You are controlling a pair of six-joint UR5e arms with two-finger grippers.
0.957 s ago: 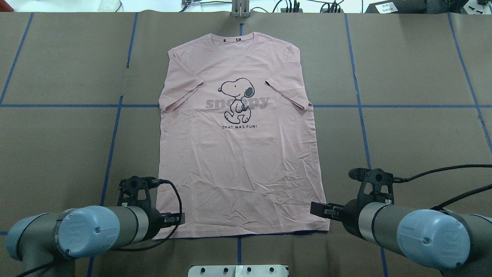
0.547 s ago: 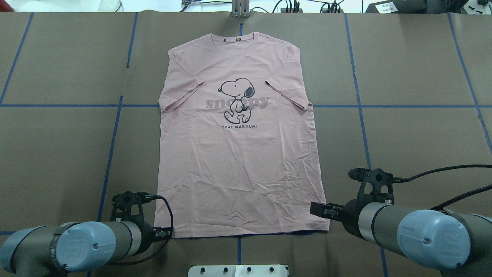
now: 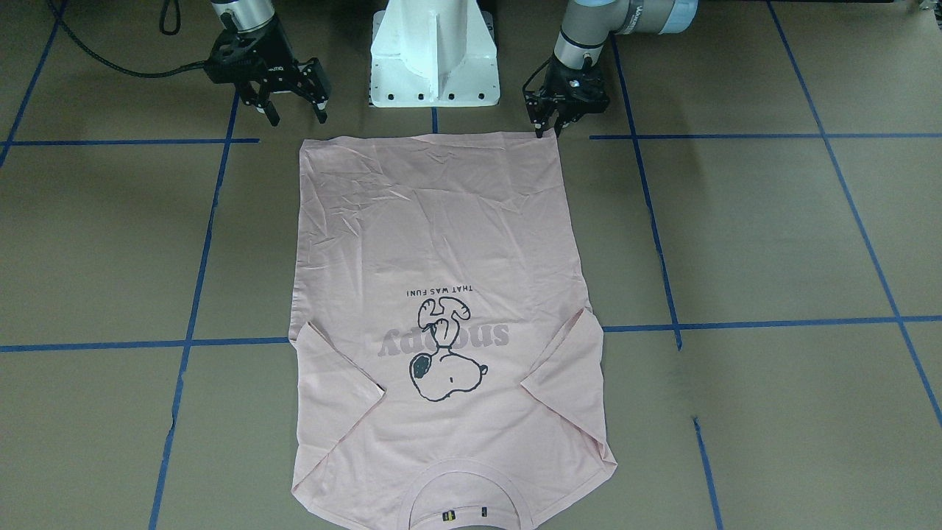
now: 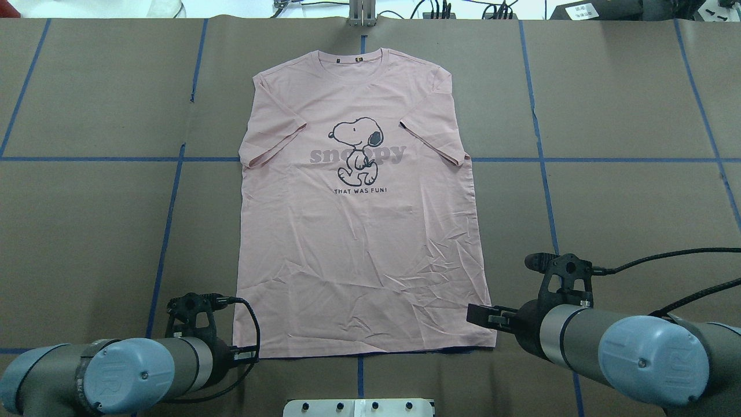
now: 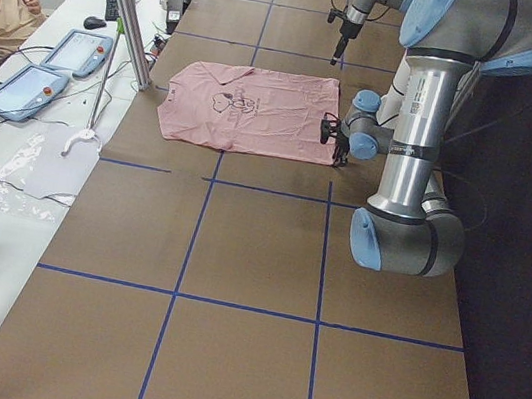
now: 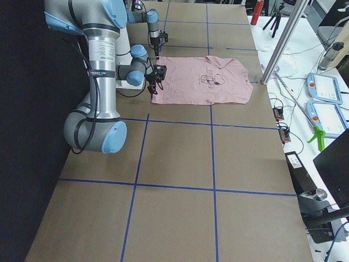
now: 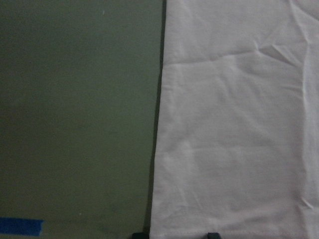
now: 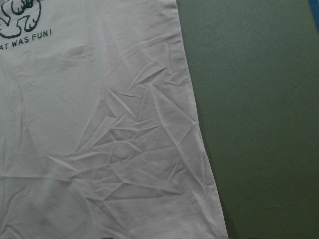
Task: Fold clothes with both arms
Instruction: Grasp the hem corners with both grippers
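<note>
The pale pink T-shirt [image 4: 359, 231] lies flat and print side up on the brown table, collar far from me and hem nearest me. My left gripper [image 4: 246, 353] is low at the hem's left corner. In the front view it [image 3: 550, 131] touches that corner. In the left wrist view its two fingertips [image 7: 213, 235] stand apart on either side of the hem edge, so it is open. My right gripper [image 3: 296, 116] is open and empty, just behind the hem's right corner, above the bare table. It also shows in the overhead view [image 4: 480, 315].
The white pedestal base [image 3: 434, 59] stands just behind the hem between the arms. Blue tape lines [image 4: 168, 220] cross the brown table cover. A metal post [image 4: 362, 14] stands at the far edge. Tablets [image 5: 31, 86] lie on a side desk with an operator.
My left arm has drawn back toward me and to the left, bringing its gripper from over the shirt to the hem's left corner. The right arm and the shirt have not moved.
</note>
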